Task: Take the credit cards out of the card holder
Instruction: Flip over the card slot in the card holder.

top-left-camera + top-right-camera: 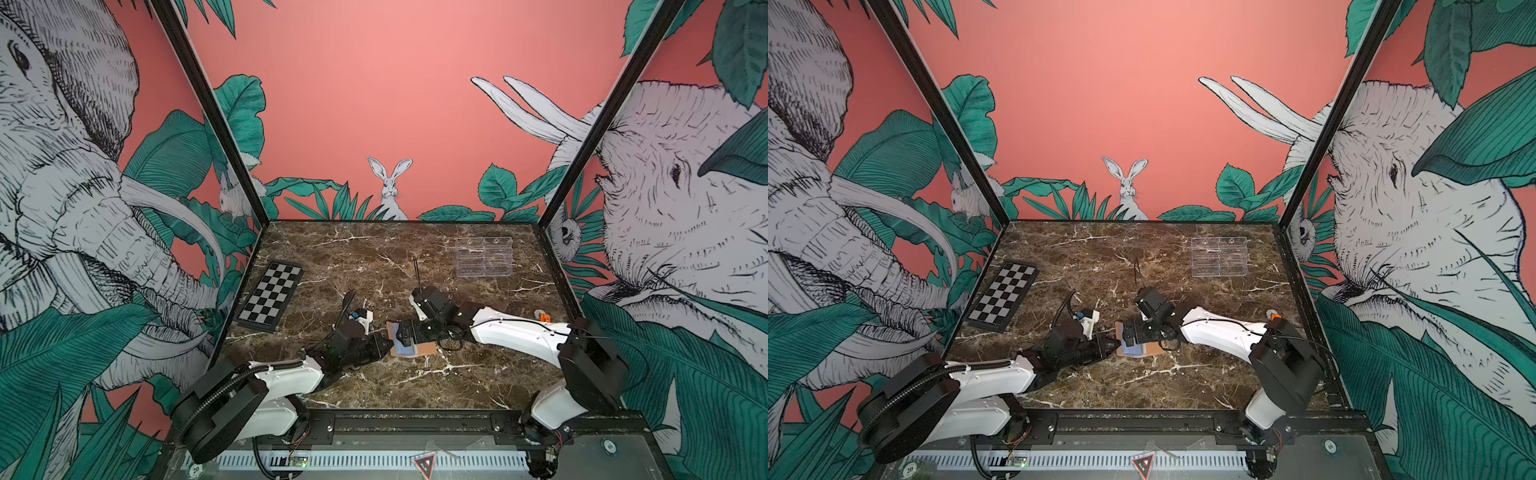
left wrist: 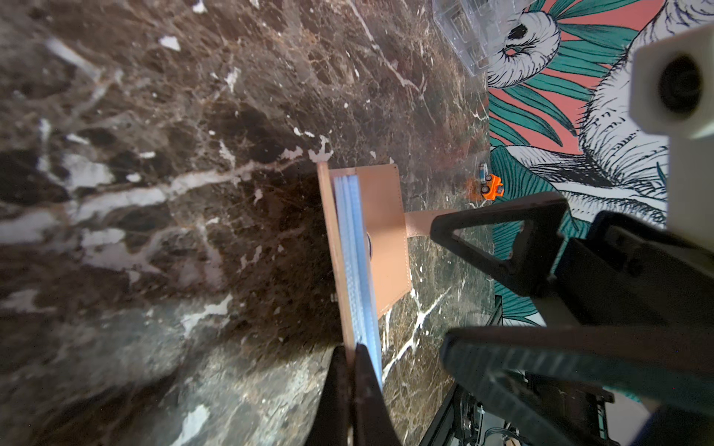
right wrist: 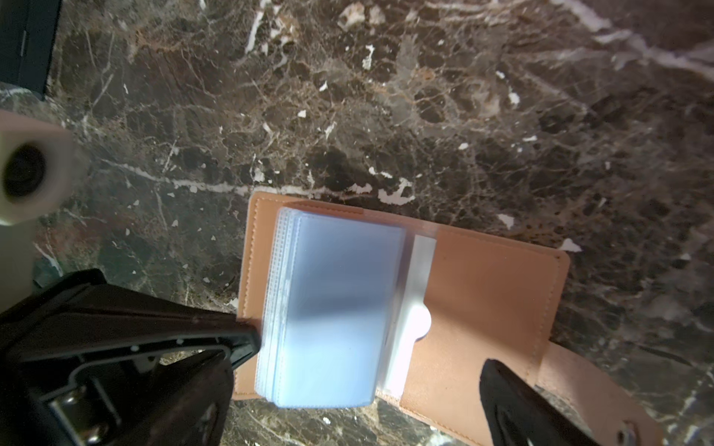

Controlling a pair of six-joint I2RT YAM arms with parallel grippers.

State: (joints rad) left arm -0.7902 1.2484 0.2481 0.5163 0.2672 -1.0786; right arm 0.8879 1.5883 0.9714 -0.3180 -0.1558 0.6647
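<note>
Tan card holder (image 3: 483,293) lies open on the marble table (image 1: 415,257). The left gripper (image 2: 351,367) pinches its cover edge, and the right gripper (image 3: 363,367) is spread wide over the clear sleeves (image 3: 340,301). We see no credit cards out, so we judge every pull is yet to do.

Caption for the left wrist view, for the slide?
Left gripper shut on the edge of the open card holder, clear sleeves exposed; right gripper open at the snap tab.
</note>
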